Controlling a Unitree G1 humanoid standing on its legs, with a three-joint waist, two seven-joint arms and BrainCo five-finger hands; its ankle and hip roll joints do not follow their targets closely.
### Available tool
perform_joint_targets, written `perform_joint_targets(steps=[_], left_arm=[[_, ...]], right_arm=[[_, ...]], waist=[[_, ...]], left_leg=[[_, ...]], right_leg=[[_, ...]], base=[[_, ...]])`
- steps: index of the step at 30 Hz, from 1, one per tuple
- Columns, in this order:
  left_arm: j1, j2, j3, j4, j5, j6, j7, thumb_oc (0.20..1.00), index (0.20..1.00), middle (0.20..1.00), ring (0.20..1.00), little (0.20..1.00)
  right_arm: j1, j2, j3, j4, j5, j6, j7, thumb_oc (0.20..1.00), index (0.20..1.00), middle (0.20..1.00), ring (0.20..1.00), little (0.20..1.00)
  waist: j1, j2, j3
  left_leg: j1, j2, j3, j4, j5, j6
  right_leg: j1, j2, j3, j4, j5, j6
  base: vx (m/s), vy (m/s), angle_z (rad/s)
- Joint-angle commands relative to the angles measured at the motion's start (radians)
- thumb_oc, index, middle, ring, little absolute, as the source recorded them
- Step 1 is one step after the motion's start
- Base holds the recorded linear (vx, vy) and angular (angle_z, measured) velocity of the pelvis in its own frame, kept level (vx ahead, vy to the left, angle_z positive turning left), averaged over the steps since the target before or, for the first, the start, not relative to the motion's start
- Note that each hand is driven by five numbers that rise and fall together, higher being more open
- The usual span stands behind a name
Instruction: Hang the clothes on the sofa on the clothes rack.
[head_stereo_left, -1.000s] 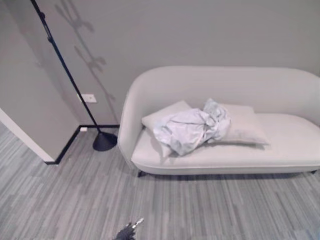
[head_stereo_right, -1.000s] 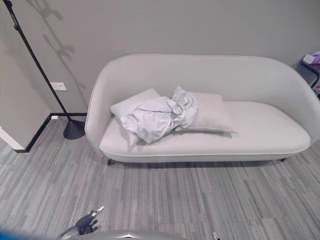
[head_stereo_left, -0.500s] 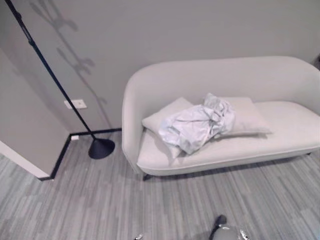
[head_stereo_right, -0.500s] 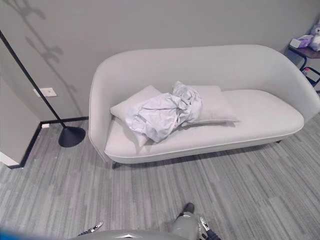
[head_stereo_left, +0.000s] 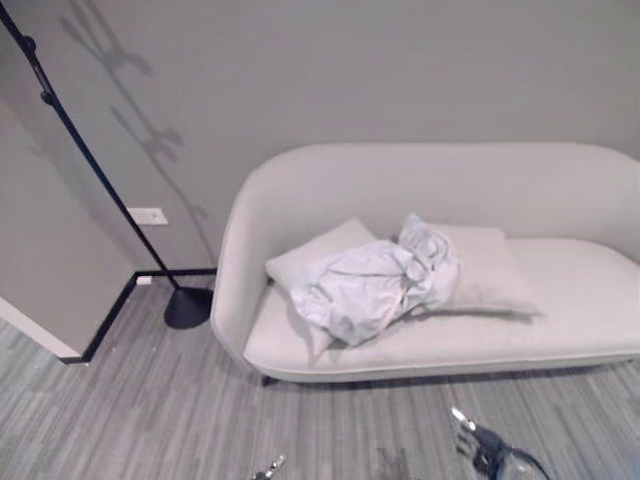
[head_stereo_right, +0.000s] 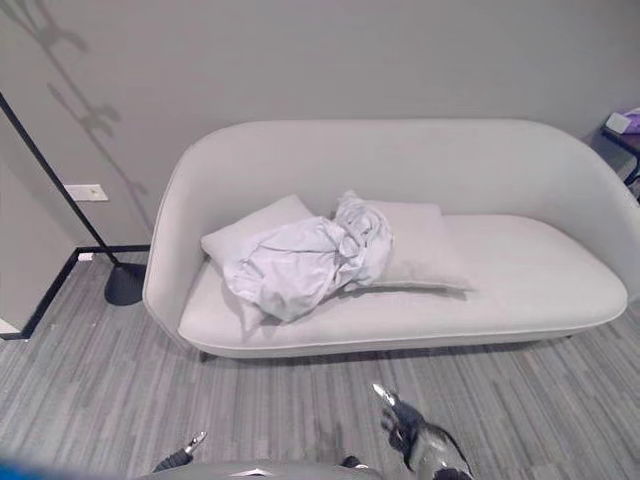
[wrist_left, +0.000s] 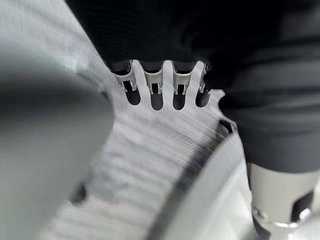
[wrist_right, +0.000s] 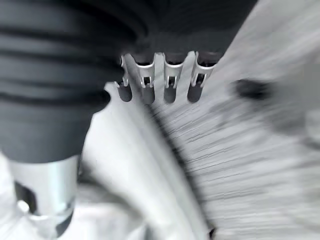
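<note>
Right eye view: approach step; clothes (head_stereo_right: 300, 262) lay bunched on sofa (head_stereo_right: 520, 275). Right hand (head_stereo_right: 412, 432) and left hand (wrist_left: 160, 80) hung straight-fingered, empty. Next: reach, grasp.

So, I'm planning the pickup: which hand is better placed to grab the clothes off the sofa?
Probably the right hand: it is raised and reaches toward the sofa. The left hand sits lower. Neither touches the crumpled clothes on the cushions yet.

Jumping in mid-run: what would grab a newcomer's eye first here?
A crumpled pale garment heaped on two cushions at the sofa's left end. Left of the sofa, a black pole leans up from a round base on the floor. Both hands hang low: the right hand, the left hand.
</note>
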Motion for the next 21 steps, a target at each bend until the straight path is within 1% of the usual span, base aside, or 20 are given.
perform_joint_targets(steps=[1, 2, 3, 4, 5, 6, 7, 8, 9, 10, 11, 13, 15, 16, 17, 18, 19, 20, 21], left_arm=[[-0.033, -0.002, -0.053, -0.091, -0.065, -0.008, 0.004, 1.0, 1.0, 1.0, 1.0, 1.0], [-0.026, -0.001, -0.056, -0.115, -0.068, -0.005, 0.0, 1.0, 1.0, 1.0, 1.0, 1.0], [-0.013, 0.0, -0.051, -0.167, -0.081, -0.006, 0.009, 1.0, 1.0, 1.0, 1.0, 1.0], [-0.012, 0.0, -0.051, -0.169, -0.081, -0.005, 0.01, 1.0, 1.0, 1.0, 1.0, 1.0], [0.001, -0.005, -0.045, -0.224, -0.092, -0.014, 0.023, 1.0, 1.0, 1.0, 1.0, 1.0], [0.005, -0.009, -0.044, -0.235, -0.094, -0.018, 0.026, 1.0, 1.0, 1.0, 1.0, 1.0], [0.006, -0.01, -0.045, -0.236, -0.093, -0.018, 0.027, 1.0, 1.0, 1.0, 1.0, 1.0], [0.008, -0.016, -0.045, -0.242, -0.099, -0.023, 0.031, 1.0, 1.0, 1.0, 1.0, 1.0], [0.007, -0.025, -0.052, -0.242, -0.112, -0.037, 0.038, 1.0, 1.0, 1.0, 1.0, 1.0], [0.003, -0.031, -0.059, -0.244, -0.122, -0.043, 0.043, 1.0, 1.0, 1.0, 1.0, 1.0], [0.003, -0.031, -0.059, -0.244, -0.122, -0.043, 0.043, 1.0, 1.0, 1.0, 1.0, 1.0], [0.001, -0.045, -0.075, -0.235, -0.135, -0.056, 0.052, 1.0, 1.0, 1.0, 1.0, 1.0], [0.008, -0.053, -0.089, -0.189, -0.106, -0.057, 0.054, 1.0, 1.0, 1.0, 1.0, 1.0], [0.008, -0.054, -0.089, -0.189, -0.106, -0.057, 0.054, 1.0, 1.0, 1.0, 1.0, 1.0], [0.003, -0.052, -0.098, -0.164, -0.083, -0.052, 0.057, 1.0, 1.0, 1.0, 1.0, 1.0], [0.007, -0.038, -0.107, -0.152, -0.052, -0.057, 0.067, 1.0, 1.0, 1.0, 1.0, 1.0], [0.007, -0.037, -0.107, -0.152, -0.052, -0.057, 0.067, 1.0, 1.0, 1.0, 1.0, 1.0], [0.006, -0.031, -0.11, -0.146, -0.036, -0.06, 0.067, 1.0, 1.0, 1.0, 1.0, 1.0], [-0.003, -0.014, -0.109, -0.126, -0.022, -0.065, 0.069, 1.0, 1.0, 1.0, 1.0, 1.0]], right_arm=[[-0.096, -0.041, -0.01, -0.074, -0.108, -0.034, -0.048, 1.0, 1.0, 1.0, 1.0, 1.0], [-0.099, -0.059, -0.003, -0.14, -0.149, -0.034, -0.055, 1.0, 1.0, 1.0, 1.0, 1.0], [-0.099, -0.092, 0.001, -0.233, -0.255, -0.032, -0.085, 1.0, 1.0, 1.0, 1.0, 1.0], [-0.097, -0.092, 0.001, -0.237, -0.257, -0.03, -0.086, 1.0, 1.0, 1.0, 1.0, 1.0], [-0.099, -0.13, 0.007, -0.336, -0.397, -0.03, -0.119, 1.0, 1.0, 1.0, 1.0, 1.0], [-0.102, -0.148, 0.011, -0.365, -0.467, -0.032, -0.135, 1.0, 1.0, 1.0, 1.0, 1.0], [-0.101, -0.148, 0.011, -0.367, -0.469, -0.031, -0.136, 1.0, 1.0, 1.0, 1.0, 1.0], [-0.109, -0.163, 0.016, -0.383, -0.531, -0.035, -0.16, 1.0, 1.0, 1.0, 1.0, 1.0], [-0.138, -0.189, 0.03, -0.402, -0.631, -0.044, -0.204, 1.0, 1.0, 1.0, 1.0, 1.0], [-0.159, -0.195, 0.042, -0.401, -0.677, -0.048, -0.225, 1.0, 1.0, 1.0, 1.0, 1.0], [-0.159, -0.195, 0.042, -0.4, -0.677, -0.048, -0.225, 1.0, 1.0, 1.0, 1.0, 1.0], [-0.2, -0.221, 0.087, -0.396, -0.795, -0.046, -0.257, 1.0, 1.0, 1.0, 1.0, 1.0], [-0.228, -0.225, 0.129, -0.375, -0.863, -0.051, -0.276, 1.0, 1.0, 1.0, 1.0, 1.0], [-0.228, -0.225, 0.129, -0.375, -0.863, -0.052, -0.276, 1.0, 1.0, 1.0, 1.0, 1.0], [-0.239, -0.219, 0.139, -0.35, -0.888, -0.047, -0.296, 1.0, 1.0, 1.0, 1.0, 1.0], [-0.26, -0.208, 0.159, -0.303, -0.936, -0.032, -0.316, 1.0, 1.0, 1.0, 1.0, 1.0], [-0.26, -0.207, 0.16, -0.301, -0.936, -0.032, -0.317, 1.0, 1.0, 1.0, 1.0, 1.0], [-0.27, -0.203, 0.169, -0.29, -0.945, -0.034, -0.325, 1.0, 1.0, 1.0, 1.0, 1.0], [-0.317, -0.191, 0.186, -0.245, -0.952, -0.028, -0.345, 1.0, 1.0, 1.0, 1.0, 1.0]], waist=[[0.019, -0.024, 0.069], [0.023, -0.03, 0.073], [0.03, -0.038, 0.075], [0.03, -0.039, 0.074], [0.039, -0.041, 0.077], [0.046, -0.037, 0.078], [0.046, -0.038, 0.078], [0.057, -0.033, 0.082], [0.082, -0.023, 0.094], [0.093, -0.016, 0.103], [0.093, -0.016, 0.104], [0.112, -0.002, 0.112], [0.124, 0.011, 0.09], [0.124, 0.011, 0.089], [0.128, 0.009, 0.081], [0.139, -0.004, 0.072], [0.14, -0.006, 0.07], [0.146, -0.014, 0.068], [0.159, -0.032, 0.064]], left_leg=[[-0.016, -0.025, 0.013, -0.072, 0.118, 0.005], [-0.04, -0.041, 0.009, -0.098, 0.094, 0.012], [-0.073, -0.06, 0.019, -0.168, 0.035, 0.031], [-0.072, -0.062, 0.021, -0.169, 0.035, 0.033], [-0.123, -0.074, 0.028, -0.254, 0.048, 0.037], [-0.137, -0.081, 0.022, -0.313, 0.082, 0.033], [-0.132, -0.082, 0.023, -0.321, 0.087, 0.033], [-0.146, -0.087, 0.002, -0.373, 0.129, 0.026], [-0.176, -0.091, -0.068, -0.458, 0.195, 0.016], [-0.194, -0.096, -0.094, -0.499, 0.232, 0.022], [-0.193, -0.096, -0.095, -0.501, 0.234, 0.022], [-0.211, -0.08, -0.134, -0.576, 0.273, 0.005], [-0.193, -0.065, -0.119, -0.593, 0.281, 0.012], [-0.195, -0.065, -0.12, -0.593, 0.282, 0.013], [-0.187, -0.068, -0.112, -0.586, 0.286, 0.015], [-0.19, -0.085, -0.093, -0.557, 0.276, 0.026], [-0.192, -0.086, -0.092, -0.555, 0.274, 0.026], [-0.192, -0.096, -0.084, -0.54, 0.261, 0.031], [-0.22, -0.118, -0.072, -0.491, 0.232, 0.048]], right_leg=[[0.049, -0.051, 0.05, -0.015, -0.055, 0.047], [0.057, -0.053, 0.058, -0.019, -0.06, 0.049], [0.066, -0.066, 0.061, -0.018, -0.064, 0.059], [0.066, -0.068, 0.062, -0.018, -0.064, 0.06], [0.082, -0.071, 0.068, -0.02, -0.068, 0.064], [0.089, -0.066, 0.077, -0.02, -0.073, 0.065], [0.089, -0.066, 0.078, -0.02, -0.073, 0.065], [0.101, -0.059, 0.088, -0.021, -0.081, 0.065], [0.124, -0.046, 0.112, -0.017, -0.096, 0.067], [0.125, -0.048, 0.112, -0.008, -0.094, 0.064], [0.125, -0.048, 0.112, -0.007, -0.095, 0.064], [0.158, -0.042, 0.149, 0.01, -0.127, 0.069], [0.192, -0.037, 0.172, 0.016, -0.147, 0.082], [0.19, -0.037, 0.172, 0.015, -0.145, 0.082], [0.199, -0.045, 0.173, 0.016, -0.147, 0.088], [0.211, -0.074, 0.174, 0.015, -0.143, 0.097], [0.209, -0.075, 0.175, 0.016, -0.143, 0.098], [0.209, -0.089, 0.182, 0.02, -0.142, 0.102], [0.195, -0.115, 0.188, 0.021, -0.135, 0.113]], base=[[0.06, 0.0, -0.11], [0.09, 0.046, -0.11], [0.09, 0.047, -0.12], [0.13, 0.097, -0.14], [0.12, 0.101, -0.07], [0.12, 0.093, -0.09], [0.1, 0.079, -0.1], [0.18, 0.12, -0.22], [0.19, 0.198, -0.35], [0.13, 0.157, -0.68], [0.08, 0.14, -0.67], [0.31, 0.25, -0.46], [0.33, 0.29, -0.25], [0.18, 0.186, -0.58], [0.25, 0.251, -0.75], [0.26, 0.25, -0.51], [0.24, 0.232, -0.2], [0.17, 0.207, -0.08], [0.16, 0.209, -0.08]])
